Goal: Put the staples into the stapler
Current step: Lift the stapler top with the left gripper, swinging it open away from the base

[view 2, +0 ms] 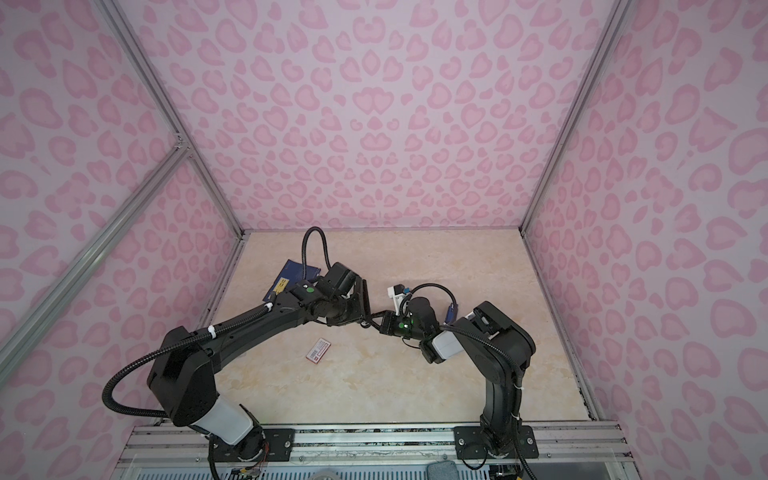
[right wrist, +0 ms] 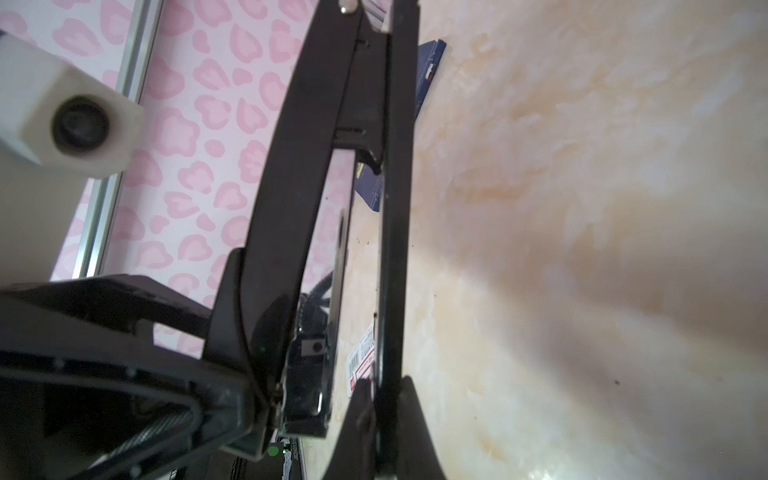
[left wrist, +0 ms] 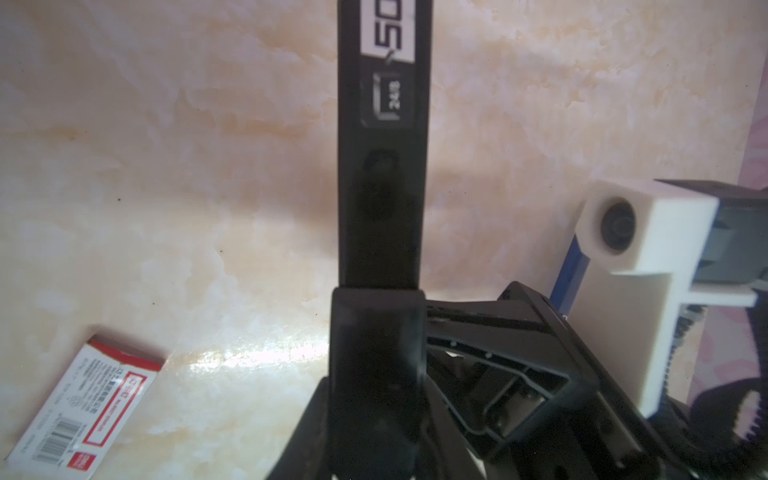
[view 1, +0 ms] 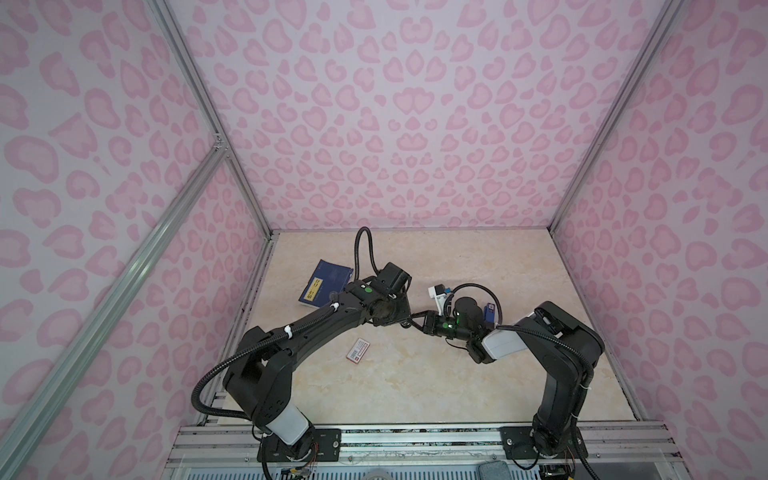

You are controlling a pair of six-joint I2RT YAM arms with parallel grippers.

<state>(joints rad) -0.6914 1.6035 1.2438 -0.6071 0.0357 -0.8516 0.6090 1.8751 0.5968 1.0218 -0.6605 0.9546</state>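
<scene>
Open stapler [left wrist: 380, 174] tight within closed left tool [left wrist: 378, 303] and closed right tool [right wrist: 384, 399].

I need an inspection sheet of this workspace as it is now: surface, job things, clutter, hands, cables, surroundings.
Surface: beige marbled tabletop, a few dark specks.
Job's things: black stapler, opened, held between both hands; staples: nothing seen.
Clutter: red-and-white box and blue book, both lying flat on the tabletop.
Hands: left hand shut on the stapler's labelled arm; right hand shut on its thin bar.
Cables: black corrugated cable loops above the left wrist.
Surroundings: pink patterned walls, aluminium frame.
</scene>
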